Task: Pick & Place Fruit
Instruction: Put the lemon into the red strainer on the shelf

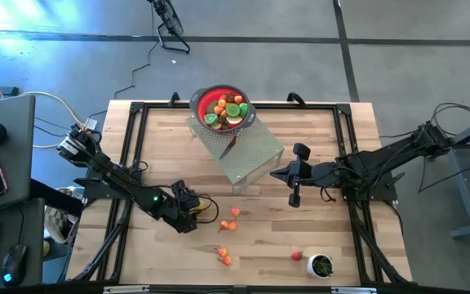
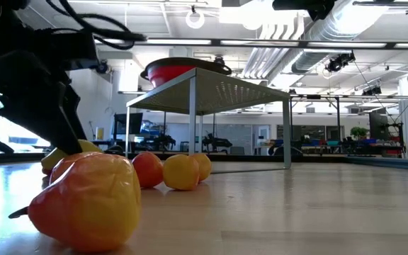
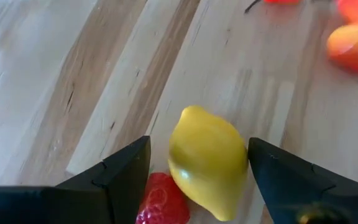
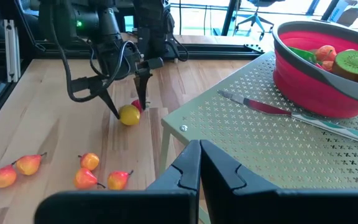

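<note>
A yellow lemon [image 3: 207,162] lies on the wooden table with a red strawberry [image 3: 163,202] against it. My left gripper [image 3: 197,177] is open, slanting down, one finger on either side of the lemon [image 4: 129,115]; the high view shows this gripper [image 1: 194,214] left of centre. More fruit fills the red bowl [image 1: 223,108], which stands on a green perforated stand [image 1: 251,155]. My right gripper [image 4: 199,152] is shut on nothing and hangs above the stand's right edge [image 1: 277,173]. My left gripper has its fingers on either side of the lemon, coming from above at a slant. One finger [image 3: 272,177] lies right at the lemon's side [image 3: 241,155], and I cannot tell whether it touches. The other finger [image 3: 126,177] stands clear of it.
Loose small fruit [image 1: 235,212] [image 1: 227,227] lie right of the left gripper, and nearer the front edge [image 1: 223,257], [image 1: 297,256]. A white cup with green contents [image 1: 321,265] stands at the front right. A knife [image 4: 260,106] lies on the stand beside the bowl.
</note>
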You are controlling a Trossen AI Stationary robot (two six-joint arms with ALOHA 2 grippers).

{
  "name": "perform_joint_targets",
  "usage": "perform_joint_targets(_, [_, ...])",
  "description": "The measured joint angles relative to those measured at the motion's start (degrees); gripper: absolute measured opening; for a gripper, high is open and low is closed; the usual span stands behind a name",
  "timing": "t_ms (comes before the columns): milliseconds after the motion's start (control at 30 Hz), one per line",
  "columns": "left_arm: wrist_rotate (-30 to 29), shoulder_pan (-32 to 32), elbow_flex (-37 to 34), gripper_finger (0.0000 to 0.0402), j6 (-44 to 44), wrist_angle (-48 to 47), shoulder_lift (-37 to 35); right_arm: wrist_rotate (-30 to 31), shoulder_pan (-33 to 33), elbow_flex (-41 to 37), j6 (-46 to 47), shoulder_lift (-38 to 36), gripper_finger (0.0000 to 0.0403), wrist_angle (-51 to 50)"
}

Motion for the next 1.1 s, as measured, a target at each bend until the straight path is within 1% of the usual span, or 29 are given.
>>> perform_joint_targets(367, [0.25,-0.02,0.02,0.0262,-1.29,1.11,4.87,0.02,0.00,0.02,0.02,0.00,0.0002,0.00])
perform_joint_targets(1100, [0.39,-0.02,0.02,0.0261,-2.78,1.14,4.95,0.02,-0.02,0.00,0.02,0.00,0.0002,0.00])
